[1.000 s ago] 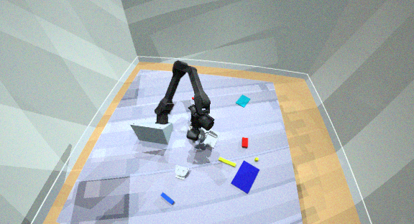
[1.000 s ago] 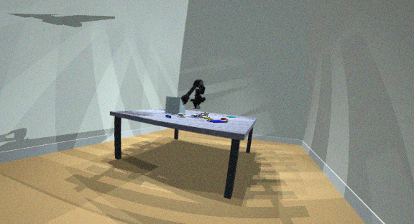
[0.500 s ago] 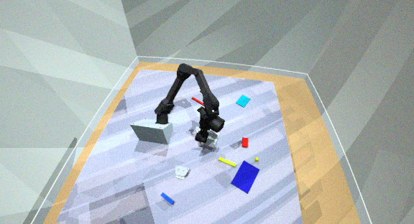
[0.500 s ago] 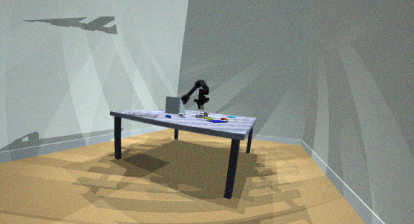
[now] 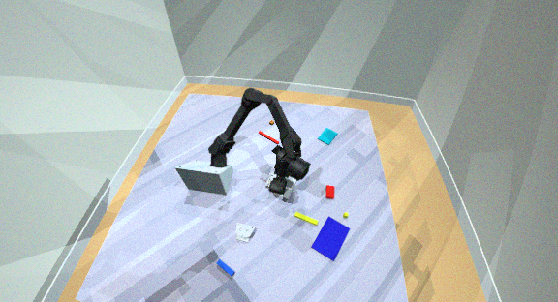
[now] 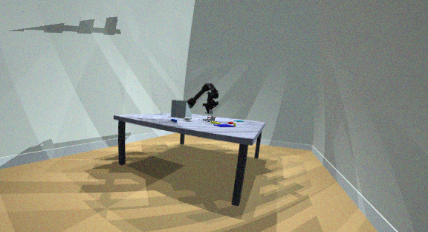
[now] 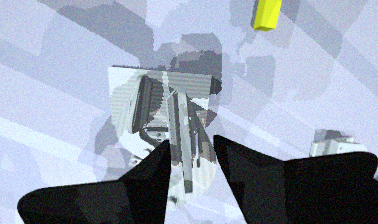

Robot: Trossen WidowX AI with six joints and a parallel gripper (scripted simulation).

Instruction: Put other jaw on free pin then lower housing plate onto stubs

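The black two-fingered gripper (image 5: 279, 186) (image 6: 209, 111) (image 7: 192, 142) is partly open and grasps a pale grey, narrow jaw piece (image 7: 186, 145) above the bench.

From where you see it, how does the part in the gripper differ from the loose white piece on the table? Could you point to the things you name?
The held part (image 7: 186, 145) looks long and narrow; the loose white piece (image 5: 245, 231) (image 6: 188, 120) (image 7: 335, 146) is squat. The held part is between the gripper's (image 5: 283, 194) (image 6: 210, 113) (image 7: 192, 139) fingers; the loose white piece lies ungripped. Both are pale.
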